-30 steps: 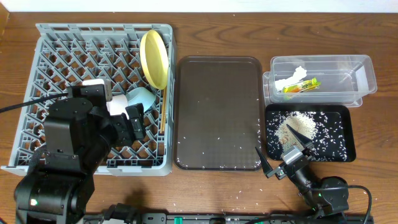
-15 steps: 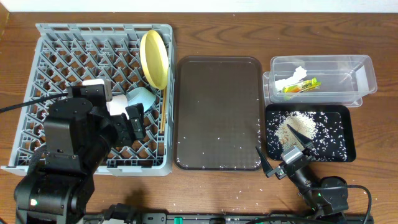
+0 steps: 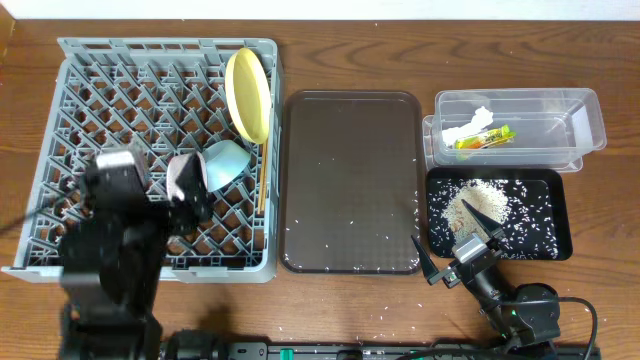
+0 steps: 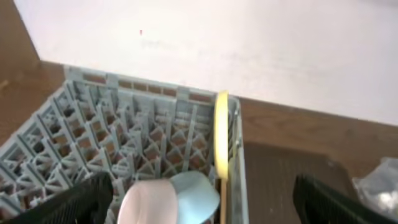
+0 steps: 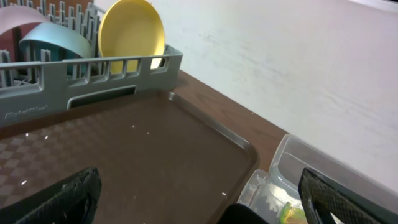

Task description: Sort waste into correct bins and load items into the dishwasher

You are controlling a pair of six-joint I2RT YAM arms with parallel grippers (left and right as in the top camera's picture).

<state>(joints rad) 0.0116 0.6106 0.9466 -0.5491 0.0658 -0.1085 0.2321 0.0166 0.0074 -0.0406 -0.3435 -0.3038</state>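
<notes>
The grey dish rack [image 3: 100, 80] holds the upright yellow plate [image 3: 250, 95], the light blue bowl [image 3: 228, 160], the pinkish-white bowl [image 3: 184, 176] and the chopsticks [image 3: 262, 188]. My left gripper [image 4: 205, 210] is open and empty, just in front of the two bowls [image 4: 186, 196]. My left arm [image 3: 115, 235] is blurred. My right gripper [image 3: 457, 256] is open and empty at the front edge of the black tray [image 3: 558, 215], which holds rice [image 3: 480, 205]. The clear tub [image 3: 560, 120] holds white paper [image 3: 468, 126] and the wrapper [image 3: 486, 138]. The small white cup is not in view.
The dark brown serving tray [image 3: 350, 150] lies between the rack and the bins, with scattered rice grains on it. It fills the lower left and middle of the right wrist view [image 5: 155, 149], beyond the open right gripper [image 5: 208, 200]. Loose grains lie on the serving tray's front edge [image 3: 380, 320].
My left arm has drawn back toward the front left and is blurred. The pinkish-white bowl now shows in the rack beside the blue bowl. The right arm has not moved.
</notes>
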